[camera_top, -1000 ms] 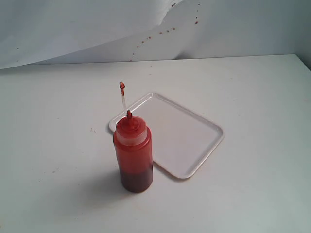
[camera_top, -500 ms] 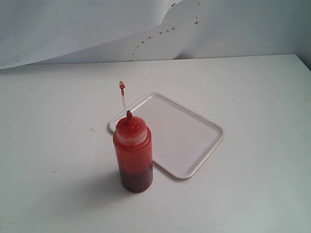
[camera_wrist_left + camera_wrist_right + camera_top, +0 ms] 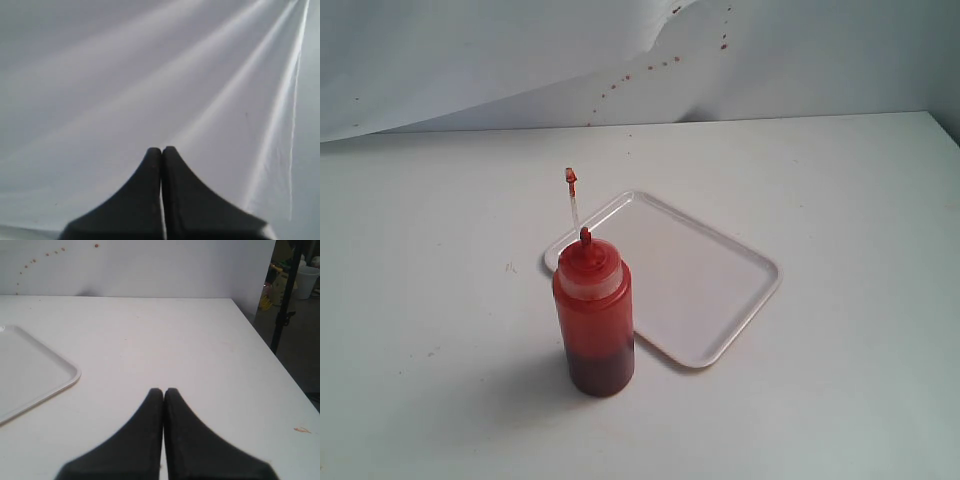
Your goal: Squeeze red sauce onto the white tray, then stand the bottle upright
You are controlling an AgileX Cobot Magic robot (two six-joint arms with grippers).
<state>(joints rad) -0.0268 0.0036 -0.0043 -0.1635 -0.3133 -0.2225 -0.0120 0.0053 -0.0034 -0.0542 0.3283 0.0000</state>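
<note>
Bottle up, both pincers clamped on nothing.

Upright bottle (image 3: 593,315) near the desk's (image 3: 840,200) front edge, dark red sauce (image 3: 600,368) settled low inside. White tray (image 3: 705,285) just beside it, mid-desk; touching or not, can't tell. Left gripper (image 3: 161,150) and right gripper (image 3: 163,390) pressed closed, right one between tray and right edge.

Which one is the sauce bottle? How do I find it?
On the white table lies a flat white tray. Standing upright by the tray's left edge is the bottle, the only tall red thing, with dark red sauce at its bottom and a pointed nozzle on top.
</note>
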